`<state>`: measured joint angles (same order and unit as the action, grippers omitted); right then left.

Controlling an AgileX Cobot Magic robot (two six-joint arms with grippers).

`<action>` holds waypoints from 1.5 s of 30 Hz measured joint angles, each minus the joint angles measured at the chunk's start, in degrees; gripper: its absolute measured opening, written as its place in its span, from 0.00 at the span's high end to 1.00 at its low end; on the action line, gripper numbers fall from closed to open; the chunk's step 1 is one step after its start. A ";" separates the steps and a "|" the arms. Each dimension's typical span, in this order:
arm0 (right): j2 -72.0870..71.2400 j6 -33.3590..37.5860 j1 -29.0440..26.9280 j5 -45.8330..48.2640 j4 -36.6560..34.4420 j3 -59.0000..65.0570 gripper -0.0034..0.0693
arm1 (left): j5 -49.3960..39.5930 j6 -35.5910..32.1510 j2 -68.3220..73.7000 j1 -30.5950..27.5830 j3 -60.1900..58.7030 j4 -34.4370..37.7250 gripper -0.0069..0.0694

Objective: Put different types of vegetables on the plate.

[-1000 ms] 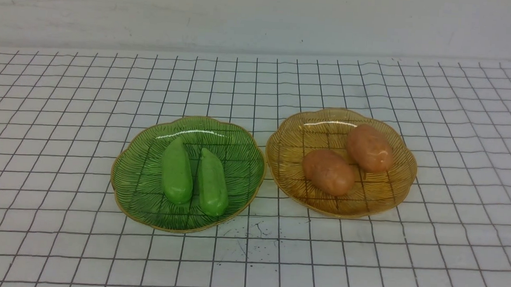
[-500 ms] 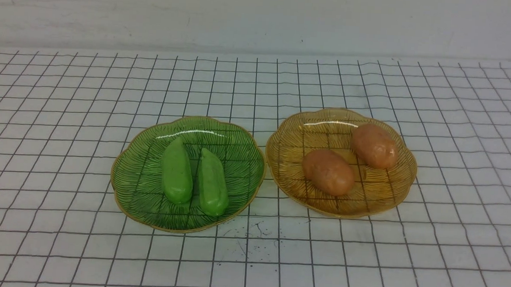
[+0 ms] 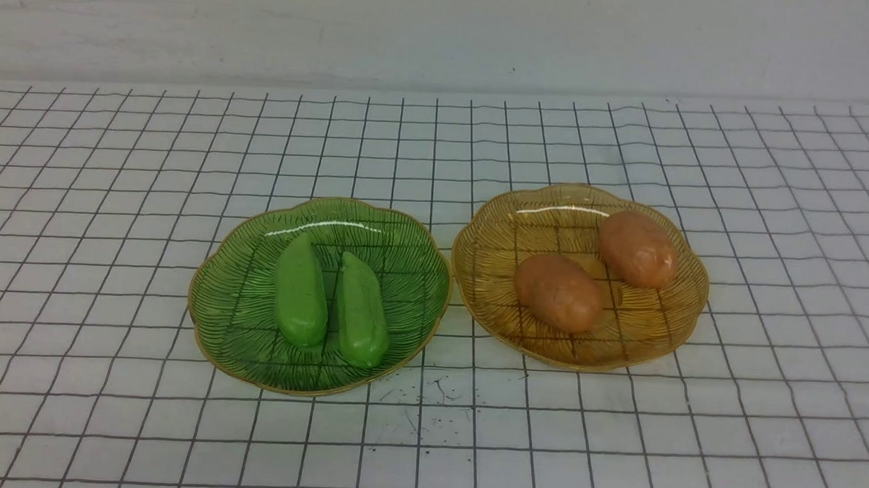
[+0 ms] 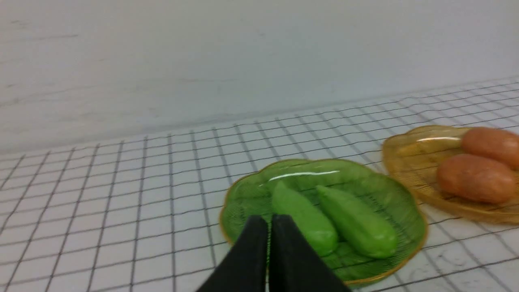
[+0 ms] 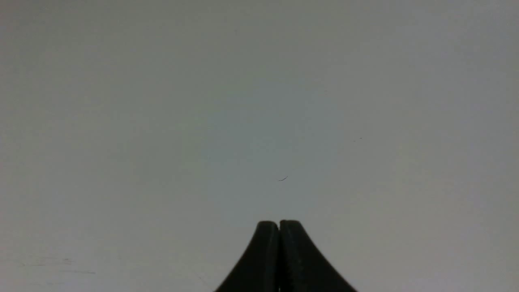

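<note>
Both grippers, left [image 4: 268, 221] and right [image 5: 279, 224], are closed and empty; the left should open wide (pods [image 3: 302, 290] look slippery) before descending.

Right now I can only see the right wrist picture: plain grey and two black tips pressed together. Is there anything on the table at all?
Observer: Yes. The front view shows a green plate with two green pods on it, the left pod beside the right pod.
Operator: Only green things?
Observer: No. To the right of it an amber plate holds two potatoes, the near potato and the far potato.
Operator: And the other arm?
Observer: Its wrist view shows the left gripper shut and holding nothing, on the near side of the green plate.
</note>
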<state>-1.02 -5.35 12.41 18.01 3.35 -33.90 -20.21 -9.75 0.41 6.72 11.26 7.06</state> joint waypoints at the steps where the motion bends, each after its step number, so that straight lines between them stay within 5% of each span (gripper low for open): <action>1: 0.00 0.00 0.00 0.00 0.00 0.00 0.97 | 0.99 0.00 -0.59 -1.51 -2.17 -0.05 0.92; 10: 0.00 -0.05 0.00 0.06 0.00 0.00 0.97 | 1.00 0.00 -1.01 -4.23 -12.67 -3.47 0.92; 45: 0.00 -0.05 0.00 0.25 0.00 0.00 0.97 | -1.61 0.00 -1.01 -4.23 -12.82 -4.20 0.92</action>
<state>-1.02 -5.40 12.41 18.26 3.35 -33.90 -21.82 -9.75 -0.60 2.49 -1.56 2.86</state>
